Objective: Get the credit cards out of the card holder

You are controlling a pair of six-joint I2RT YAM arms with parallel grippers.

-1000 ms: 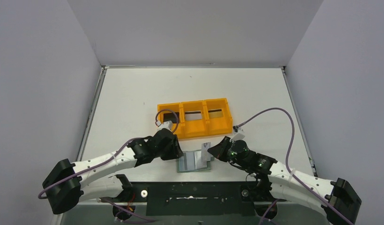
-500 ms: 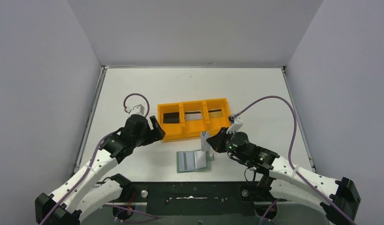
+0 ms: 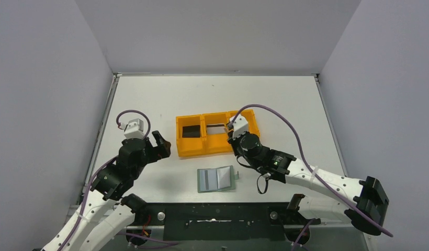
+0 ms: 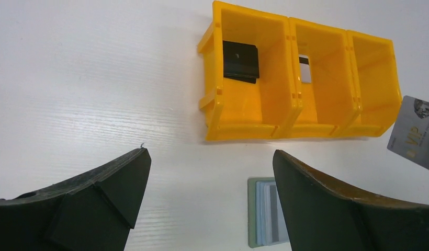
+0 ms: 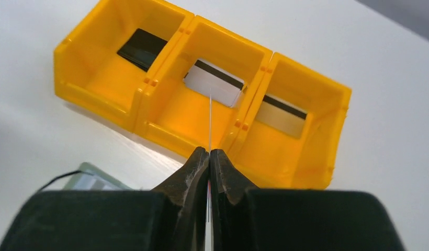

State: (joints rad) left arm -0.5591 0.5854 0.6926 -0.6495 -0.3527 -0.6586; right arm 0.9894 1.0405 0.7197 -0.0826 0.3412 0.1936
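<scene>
My right gripper (image 5: 209, 151) is pressed tight on a grey card (image 4: 414, 133), pinching it by one edge. It's held over the tray (image 3: 199, 149), but I can't tell which compartment it's above. My left gripper (image 4: 210, 154) is spread wide, hovering over the table (image 3: 149, 99) just left of the tray. The tray has a black card (image 4: 240, 61) in the left compartment, a pale card (image 5: 215, 83) with a dark stripe in the middle and a tan card (image 5: 281, 116) on the right. The wallet (image 3: 216, 179) lies open and flat on the table, near the tray's front wall, touching neither gripper.
</scene>
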